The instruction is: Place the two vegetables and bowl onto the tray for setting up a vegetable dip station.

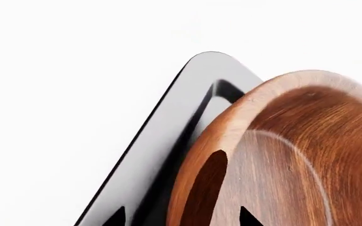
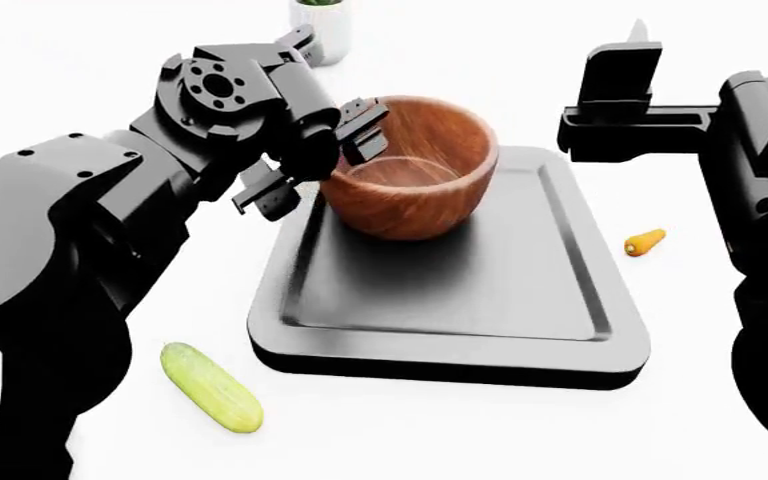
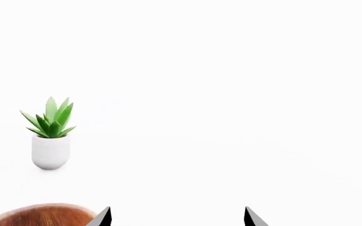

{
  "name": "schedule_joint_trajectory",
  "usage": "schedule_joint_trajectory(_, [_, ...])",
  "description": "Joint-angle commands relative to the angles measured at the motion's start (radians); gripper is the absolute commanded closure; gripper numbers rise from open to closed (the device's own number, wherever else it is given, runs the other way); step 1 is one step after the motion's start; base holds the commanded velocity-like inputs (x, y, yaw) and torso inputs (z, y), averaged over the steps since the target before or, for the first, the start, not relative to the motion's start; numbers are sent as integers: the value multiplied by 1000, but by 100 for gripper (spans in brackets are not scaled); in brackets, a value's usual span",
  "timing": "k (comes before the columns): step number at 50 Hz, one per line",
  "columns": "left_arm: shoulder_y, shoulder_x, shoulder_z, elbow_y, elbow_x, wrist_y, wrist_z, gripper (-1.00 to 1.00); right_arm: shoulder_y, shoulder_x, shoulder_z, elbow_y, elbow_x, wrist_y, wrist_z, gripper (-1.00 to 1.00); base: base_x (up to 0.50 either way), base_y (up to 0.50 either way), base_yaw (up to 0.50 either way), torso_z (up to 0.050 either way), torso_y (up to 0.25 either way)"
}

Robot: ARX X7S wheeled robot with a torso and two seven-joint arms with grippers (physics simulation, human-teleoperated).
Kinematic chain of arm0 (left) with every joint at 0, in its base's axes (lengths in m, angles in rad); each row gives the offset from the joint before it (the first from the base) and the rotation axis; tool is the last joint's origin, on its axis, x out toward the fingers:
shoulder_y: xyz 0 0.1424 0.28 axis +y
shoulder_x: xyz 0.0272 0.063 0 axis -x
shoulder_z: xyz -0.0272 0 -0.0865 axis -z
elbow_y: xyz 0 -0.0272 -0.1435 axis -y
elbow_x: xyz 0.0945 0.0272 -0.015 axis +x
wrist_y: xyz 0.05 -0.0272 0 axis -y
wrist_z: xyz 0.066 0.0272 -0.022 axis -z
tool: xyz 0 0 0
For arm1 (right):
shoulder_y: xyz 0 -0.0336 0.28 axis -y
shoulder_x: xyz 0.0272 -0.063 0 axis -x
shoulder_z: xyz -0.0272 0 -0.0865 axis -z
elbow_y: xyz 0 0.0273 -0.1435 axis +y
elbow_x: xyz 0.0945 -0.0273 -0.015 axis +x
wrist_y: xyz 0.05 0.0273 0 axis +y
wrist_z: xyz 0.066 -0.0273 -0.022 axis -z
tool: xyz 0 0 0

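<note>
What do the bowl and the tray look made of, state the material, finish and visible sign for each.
Bowl: it looks like wood, reddish-brown with a smooth, slightly glossy finish; streaky grain lines run round its inner wall, plain in the left wrist view.
Tray: less certain, probably metal or hard plastic; uniform grey with a soft satin sheen, no grain or texture, darker thick sides and a moulded raised rim.
</note>
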Motion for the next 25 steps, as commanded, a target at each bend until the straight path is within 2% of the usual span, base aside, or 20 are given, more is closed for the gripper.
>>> schedule_joint_trajectory(1, [12,0,-4,0,3,7,0,-100,5,1,-3,1,-1,-3,-3,-100,0,0,0,0,0])
schedule_joint_trajectory(11, [0,0,2,-10,16,6,15,-100,-1,-2,-10,3,-8,-7,-6,-100,0,0,0,0,0])
schedule_joint_trajectory(19, [-131,-7,45,-65,102,1,115,-100,-3,4,-22,59,-31,8,-48,-100,0,0,0,0,0])
schedule_joint_trajectory(20, [-149,-35,44,-20,111,23,111,-100,5,5,-24,74,-34,18,-56,-100,0,0,0,0,0])
schedule_joint_trajectory(24, [-213,-251,11,367,170,227,24,-100,37,-14,-36,163,-49,57,-115,-100,0,0,0,0,0])
schedule_joint_trajectory(25, [-221,-277,10,411,183,248,16,-100,41,-18,-40,178,-51,65,-123,-100,0,0,0,0,0])
